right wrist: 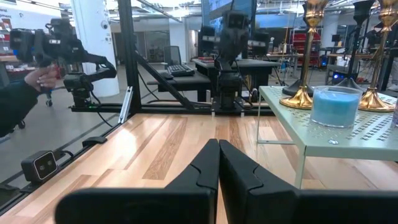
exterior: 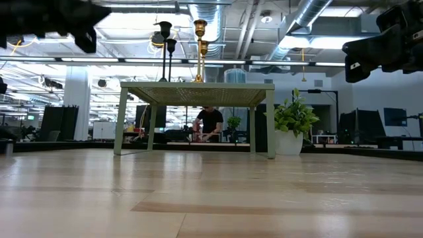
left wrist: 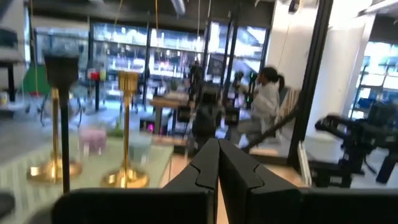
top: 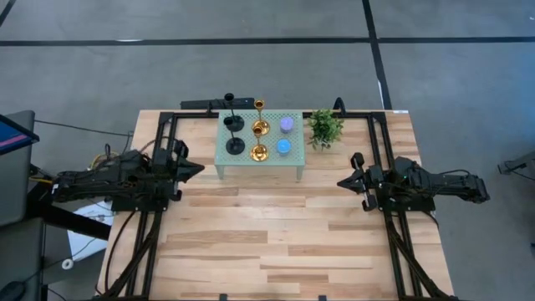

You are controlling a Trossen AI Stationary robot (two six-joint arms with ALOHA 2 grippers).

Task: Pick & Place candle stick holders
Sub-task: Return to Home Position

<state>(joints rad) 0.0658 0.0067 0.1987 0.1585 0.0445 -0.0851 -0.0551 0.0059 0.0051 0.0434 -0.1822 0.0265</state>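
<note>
Standing upright on the shelf [top: 272,163], stems vertical, black holders [top: 236,146] sit left of gold holders [top: 259,153]. Well apart, left gripper [top: 197,169] and right gripper [top: 343,181] hover, fingers pressed together, empty.

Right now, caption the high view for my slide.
Candle stick holders and two candles on the green shelf, plant beside it; left gripper and right gripper shut, parked apart.

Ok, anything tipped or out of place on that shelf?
Nothing stands out. The black candle holders and gold candle holders stand upright on the green shelf, lavender candle and blue candle beside them, potted plant upright alongside. Left end effector and right end effector hang shut, clear of it.
</note>
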